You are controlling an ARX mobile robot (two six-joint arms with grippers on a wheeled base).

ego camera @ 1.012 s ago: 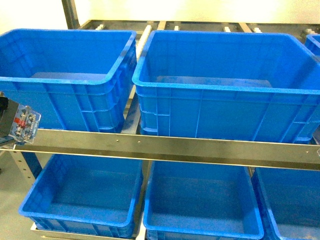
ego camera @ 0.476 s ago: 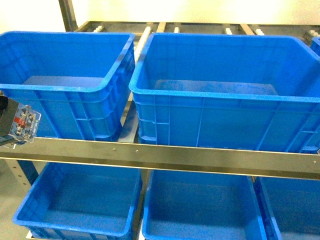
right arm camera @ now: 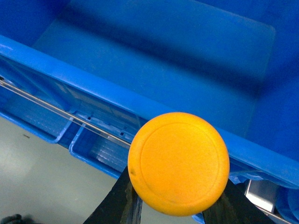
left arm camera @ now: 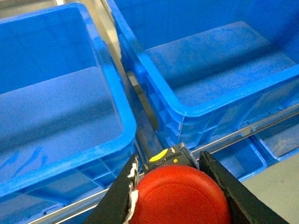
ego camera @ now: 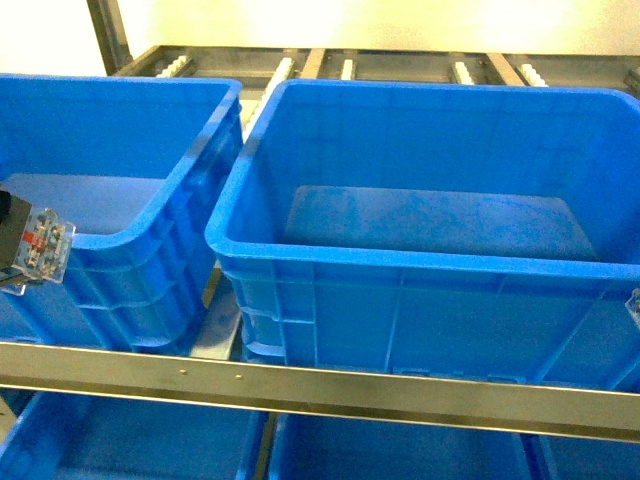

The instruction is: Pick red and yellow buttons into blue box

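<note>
Red button (left arm camera: pixel 180 193) sat clamped in your left gripper's (left arm camera: pixel 175 196) fingers, yellow button (right arm camera: pixel 179 162) in your right gripper's (right arm camera: pixel 175 198), both held before the big blue box (ego camera: pixel 400 262) on the shelf rail (ego camera: pixel 330 390)

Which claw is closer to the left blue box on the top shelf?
Left. The left claw, gripping the red button, sits just outside the left box's front-right corner. The right claw, holding the yellow button, is at the other box's front-right rim.
</note>
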